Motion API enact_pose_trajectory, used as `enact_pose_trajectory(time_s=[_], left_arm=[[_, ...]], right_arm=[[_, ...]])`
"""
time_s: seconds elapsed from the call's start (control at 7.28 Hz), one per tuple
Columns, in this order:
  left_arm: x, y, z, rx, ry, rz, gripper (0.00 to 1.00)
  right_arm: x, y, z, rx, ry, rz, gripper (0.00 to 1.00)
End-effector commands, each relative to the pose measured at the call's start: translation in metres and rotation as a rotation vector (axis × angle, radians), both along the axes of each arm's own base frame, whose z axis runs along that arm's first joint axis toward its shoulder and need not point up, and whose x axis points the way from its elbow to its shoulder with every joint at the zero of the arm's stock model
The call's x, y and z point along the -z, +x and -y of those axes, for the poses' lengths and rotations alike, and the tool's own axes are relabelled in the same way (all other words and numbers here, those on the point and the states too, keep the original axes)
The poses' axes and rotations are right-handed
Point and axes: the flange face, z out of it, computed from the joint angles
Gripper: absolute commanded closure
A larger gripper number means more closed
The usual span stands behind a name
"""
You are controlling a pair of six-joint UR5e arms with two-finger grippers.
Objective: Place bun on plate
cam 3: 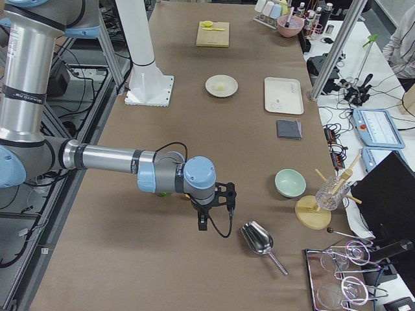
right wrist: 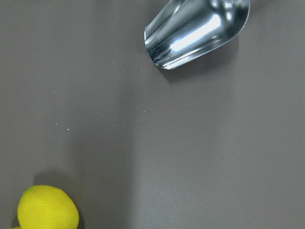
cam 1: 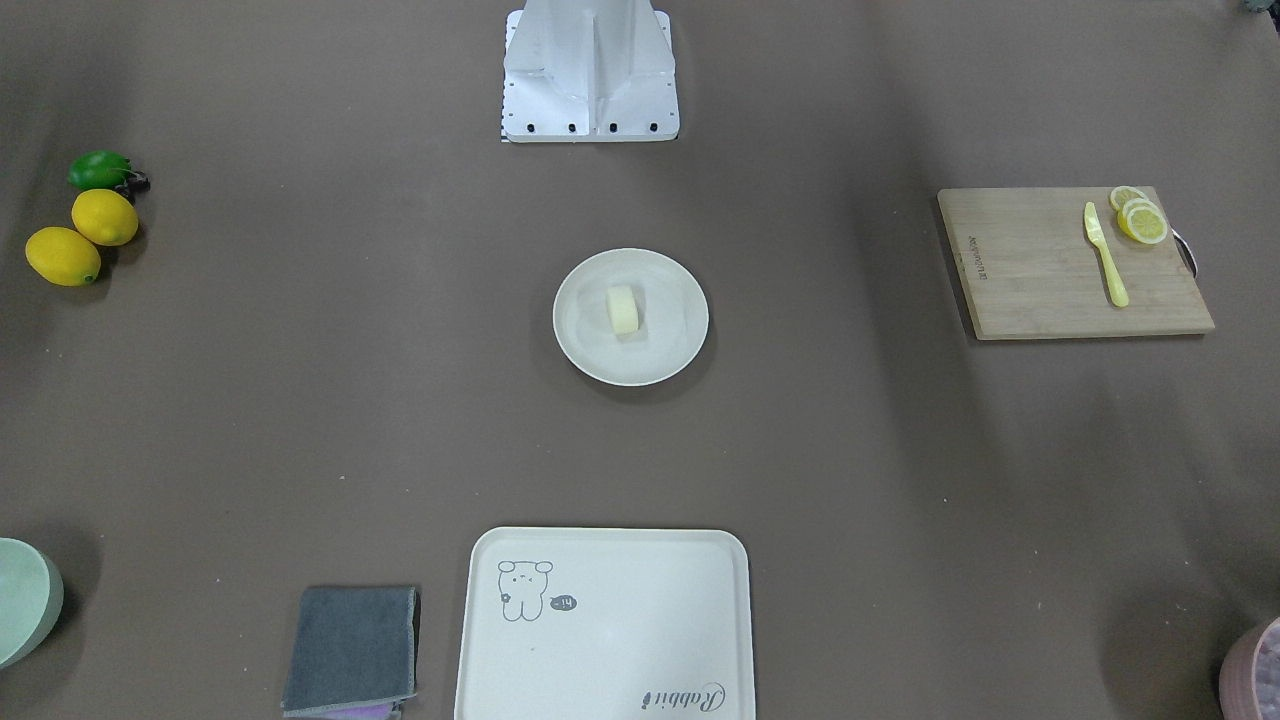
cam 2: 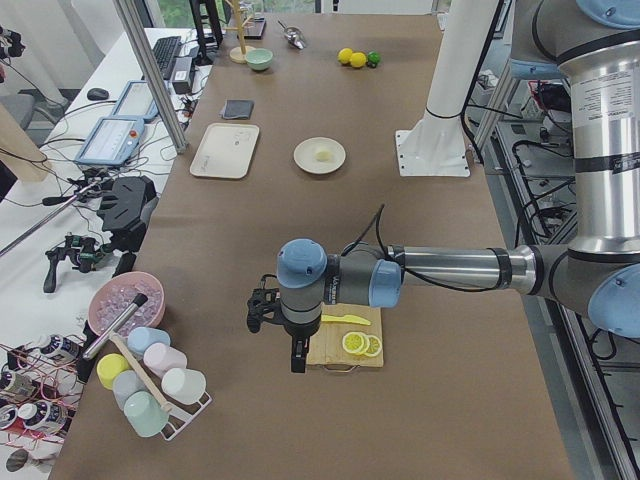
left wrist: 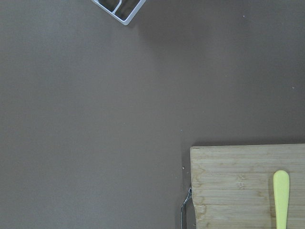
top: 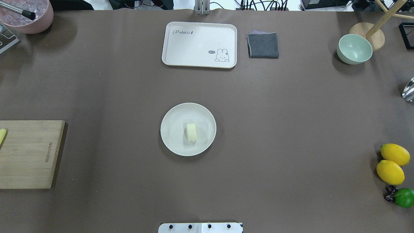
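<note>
The bun [cam 1: 623, 309] [top: 191, 131], a small pale cream lump, lies on the round cream-white plate [cam 1: 680, 345] [top: 171, 139] at the table's middle, a little off the plate's centre. No gripper is near it. My left gripper [cam 2: 297, 358] hangs far off at the table's left end beside the cutting board, and shows only in the exterior left view. My right gripper [cam 3: 201, 224] hangs at the right end near the metal scoop, and shows only in the exterior right view. I cannot tell whether either is open or shut. Neither wrist view shows fingers.
A wooden cutting board [cam 1: 1050, 270] holds a yellow knife [cam 1: 1105, 255] and lemon slices [cam 1: 1142, 218]. A rabbit-print tray [top: 194, 42], grey cloth [top: 263, 45] and green bowl [top: 354, 49] line the far edge. Two lemons [top: 392, 163], a lime [top: 405, 197] and a metal scoop [right wrist: 198, 31] lie right.
</note>
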Motion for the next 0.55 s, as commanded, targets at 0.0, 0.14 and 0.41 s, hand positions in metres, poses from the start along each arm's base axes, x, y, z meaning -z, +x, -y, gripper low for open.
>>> enact_pose_trajectory(time_s=[0.0, 0.14, 0.41], left_arm=[[0.0009, 0.0003, 0.0003, -0.001, 0.004, 0.0, 0.02], [0.0027, 0.0003, 0.0008, -0.001, 0.011, 0.0, 0.02], [0.0048, 0.0003, 0.0013, -0.001, 0.018, 0.0, 0.02]], right_arm=[[0.0014, 0.0, 0.0002, 0.003, 0.006, 0.0, 0.0], [0.0022, 0.0, 0.0004, 0.002, 0.007, 0.0, 0.0], [0.0029, 0.0, 0.0005, 0.006, 0.012, 0.0, 0.0]])
